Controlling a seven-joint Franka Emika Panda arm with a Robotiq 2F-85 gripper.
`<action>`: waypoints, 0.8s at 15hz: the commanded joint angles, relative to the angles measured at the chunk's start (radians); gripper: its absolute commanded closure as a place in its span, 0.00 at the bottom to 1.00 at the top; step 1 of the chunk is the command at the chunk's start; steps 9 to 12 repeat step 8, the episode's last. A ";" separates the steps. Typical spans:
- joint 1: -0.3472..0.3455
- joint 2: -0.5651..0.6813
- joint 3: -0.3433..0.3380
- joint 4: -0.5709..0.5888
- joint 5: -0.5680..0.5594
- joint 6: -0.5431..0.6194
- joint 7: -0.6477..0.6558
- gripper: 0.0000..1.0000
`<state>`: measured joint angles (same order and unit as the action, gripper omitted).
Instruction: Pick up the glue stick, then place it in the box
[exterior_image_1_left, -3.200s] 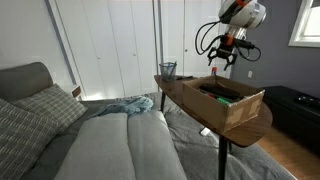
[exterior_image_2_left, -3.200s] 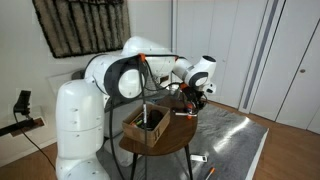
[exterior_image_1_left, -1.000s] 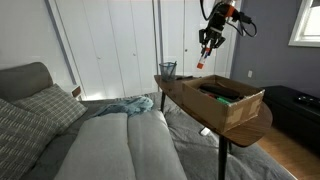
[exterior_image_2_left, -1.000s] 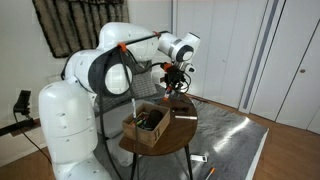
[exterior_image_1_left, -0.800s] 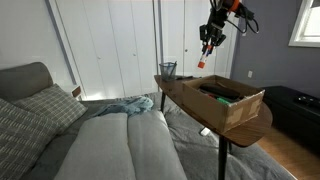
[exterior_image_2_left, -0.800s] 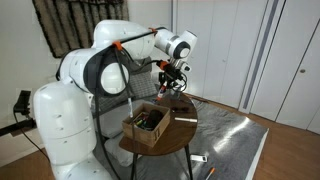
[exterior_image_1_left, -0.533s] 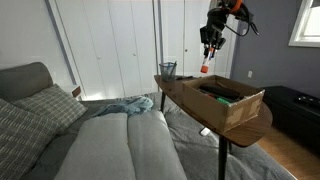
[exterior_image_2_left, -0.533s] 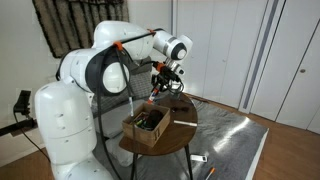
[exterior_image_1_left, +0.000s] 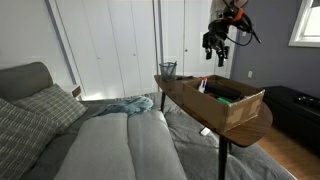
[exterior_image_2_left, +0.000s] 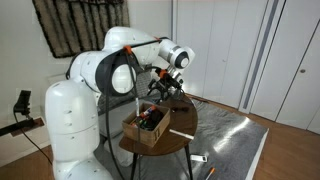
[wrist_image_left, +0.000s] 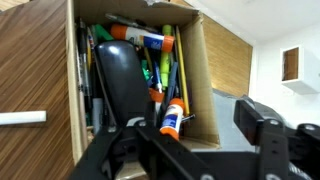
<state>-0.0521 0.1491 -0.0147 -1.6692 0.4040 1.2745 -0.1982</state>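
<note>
The glue stick (wrist_image_left: 172, 118), whitish with an orange cap, lies inside the brown cardboard box (wrist_image_left: 201, 72), leaning at its far end among pens and markers. In an exterior view it shows as a red speck (exterior_image_1_left: 203, 85) at the far end of the box (exterior_image_1_left: 238, 108). My gripper (exterior_image_1_left: 218, 46) hangs open and empty above the box. In the wrist view its dark fingers (wrist_image_left: 190, 150) stand wide apart with nothing between them. It also shows above the box (exterior_image_2_left: 141, 135) in an exterior view (exterior_image_2_left: 160, 89).
The box sits on a small round wooden table (exterior_image_1_left: 250, 132). A dark mesh cup (exterior_image_1_left: 168, 70) stands at the table's far end. A white pen (wrist_image_left: 21, 118) lies on the tabletop beside the box. A bed (exterior_image_1_left: 110, 140) is next to the table.
The gripper carried the glue stick over the box, then opened. The glue stick has dropped out of the jaws into the box.
</note>
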 joint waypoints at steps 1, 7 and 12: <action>-0.040 -0.034 -0.041 -0.036 -0.018 0.017 -0.022 0.00; -0.091 -0.016 -0.087 -0.012 0.009 0.026 -0.026 0.00; -0.095 -0.020 -0.091 -0.016 0.012 0.027 -0.027 0.00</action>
